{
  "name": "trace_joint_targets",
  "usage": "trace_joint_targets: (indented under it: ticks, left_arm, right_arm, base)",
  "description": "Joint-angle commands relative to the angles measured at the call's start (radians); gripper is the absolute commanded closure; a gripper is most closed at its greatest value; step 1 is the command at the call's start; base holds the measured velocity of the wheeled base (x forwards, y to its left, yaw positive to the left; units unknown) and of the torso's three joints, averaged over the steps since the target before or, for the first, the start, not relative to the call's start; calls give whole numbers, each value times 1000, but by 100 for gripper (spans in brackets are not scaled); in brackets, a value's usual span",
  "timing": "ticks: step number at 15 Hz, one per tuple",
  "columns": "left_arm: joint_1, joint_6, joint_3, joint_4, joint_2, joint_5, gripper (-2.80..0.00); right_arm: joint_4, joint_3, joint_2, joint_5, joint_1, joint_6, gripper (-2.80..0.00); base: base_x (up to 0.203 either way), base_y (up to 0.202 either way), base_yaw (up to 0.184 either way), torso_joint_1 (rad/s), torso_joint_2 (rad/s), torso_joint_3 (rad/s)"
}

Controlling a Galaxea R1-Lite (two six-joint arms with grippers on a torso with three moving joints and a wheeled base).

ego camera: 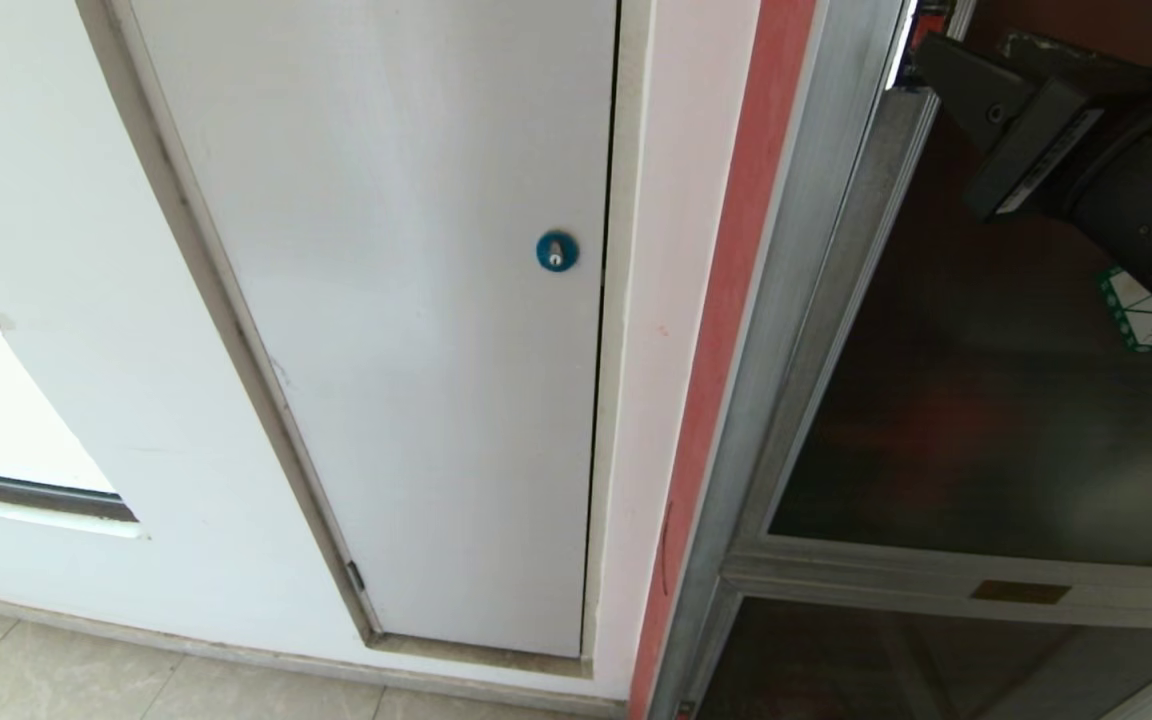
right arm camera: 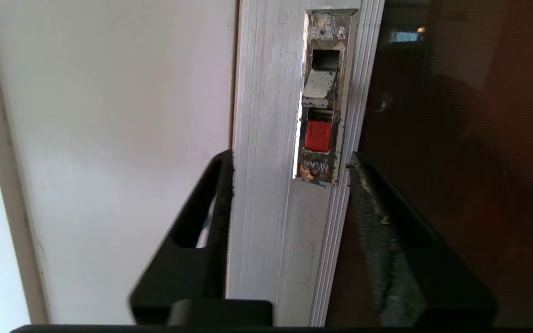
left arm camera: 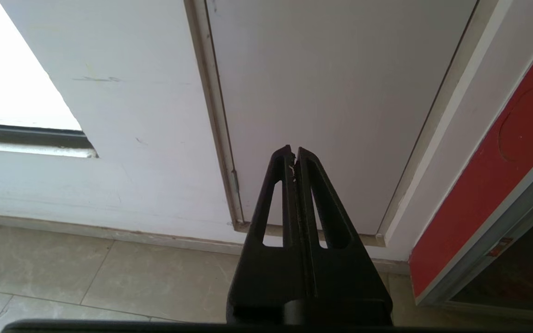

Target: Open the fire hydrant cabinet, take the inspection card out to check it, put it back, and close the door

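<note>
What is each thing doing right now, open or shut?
Door: shut in its frame.
Red latch: just above the right gripper's fingertips, untouched.
Right gripper: open, fingers either side of the door's frame.
Left gripper: shut, holding nothing.
White panel: shut.

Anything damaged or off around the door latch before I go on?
The latch plate on the door frame looks worn: its metal is scratched and flaking around the red button. Nothing seems bent or broken. The right gripper straddles the frame just below it, fingers apart.
</note>
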Motion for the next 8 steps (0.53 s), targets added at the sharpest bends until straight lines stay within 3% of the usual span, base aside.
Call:
trace_joint_targets:
  ticks: [1,8]
  left_arm:
    - [0,0,2,0,0,0,0]
    - [0,0,0,0,0,0,0]
  right_arm:
    - [-7,-26,24,-3,0,-3,-280]
    - [-24,-119,83,-102,3,-19,-280]
  base:
    - [0,0,0,0,0,0]
    - [0,0,0,0,0,0]
